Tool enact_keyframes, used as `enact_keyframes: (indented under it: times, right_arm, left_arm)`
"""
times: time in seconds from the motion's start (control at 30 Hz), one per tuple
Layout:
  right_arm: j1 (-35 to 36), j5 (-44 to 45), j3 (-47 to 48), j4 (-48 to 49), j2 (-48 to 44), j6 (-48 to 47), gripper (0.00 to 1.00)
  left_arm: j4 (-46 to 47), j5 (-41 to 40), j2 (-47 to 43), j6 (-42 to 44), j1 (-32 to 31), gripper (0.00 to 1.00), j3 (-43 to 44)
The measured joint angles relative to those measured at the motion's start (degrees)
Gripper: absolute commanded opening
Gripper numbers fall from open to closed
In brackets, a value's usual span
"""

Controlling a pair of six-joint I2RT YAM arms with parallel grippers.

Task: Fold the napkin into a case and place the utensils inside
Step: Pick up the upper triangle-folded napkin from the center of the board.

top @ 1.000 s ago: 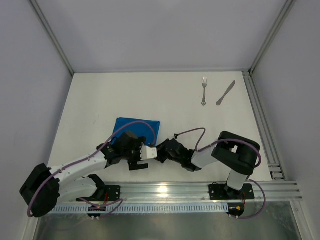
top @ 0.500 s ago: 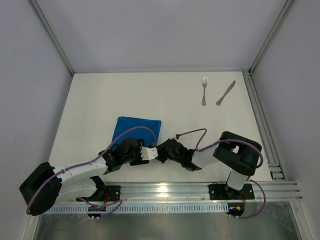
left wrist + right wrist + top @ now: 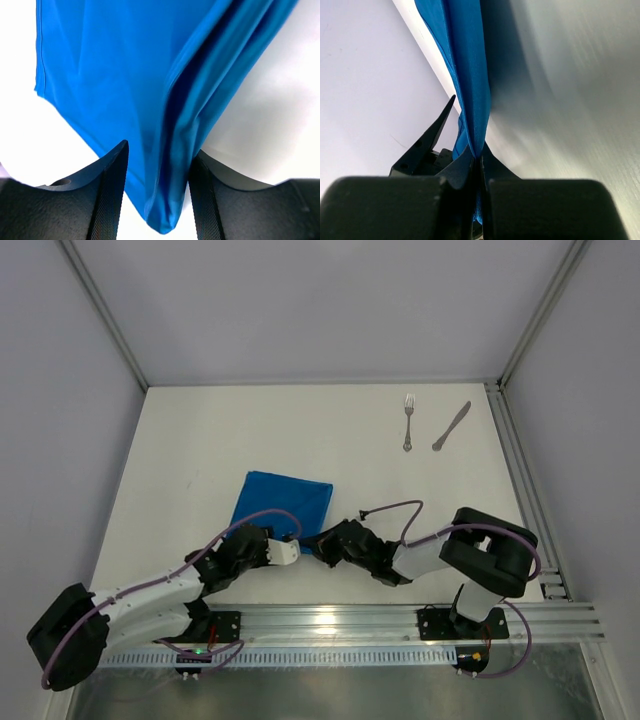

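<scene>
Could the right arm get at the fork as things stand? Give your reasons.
Probably not yet. The right gripper is shut on the near edge of the napkin, so it is occupied. The fork lies far back on the table, with bare surface between and nothing blocking.

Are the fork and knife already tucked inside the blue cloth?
No, the fork and knife lie bare on the table at its far right, well apart from the blue cloth.
</scene>
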Motion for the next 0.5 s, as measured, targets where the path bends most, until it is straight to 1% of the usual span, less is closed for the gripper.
enact_keyframes:
  times: [0.17, 0.23, 0.47, 0.5]
  right_arm:
    - [0.0, 0.2, -0.72, -0.24, -0.57, 0.02, 0.04]
    - [0.0, 0.22, -0.9, -0.31, -0.57, 0.02, 0.04]
    - [0.0, 0.39, -1.36, -0.44, -0.57, 0.02, 0.04]
    - [0.0, 0.39, -1.42, -0.46, -0.57, 0.0, 0.04]
  left_arm:
    - [-1.33, -1.75, -2.25, 1.51, 1.81, 0.52, -1.22]
    - [-1.29, -2.27, -3.06, 2.45, 2.23, 0.5, -1.81]
    - [-1.57, -3.13, -6.1, 4.7, 5.79, 0.39, -4.02]
    - [-1.68, -3.17, -6.38, 4.96, 6.12, 0.39, -4.24]
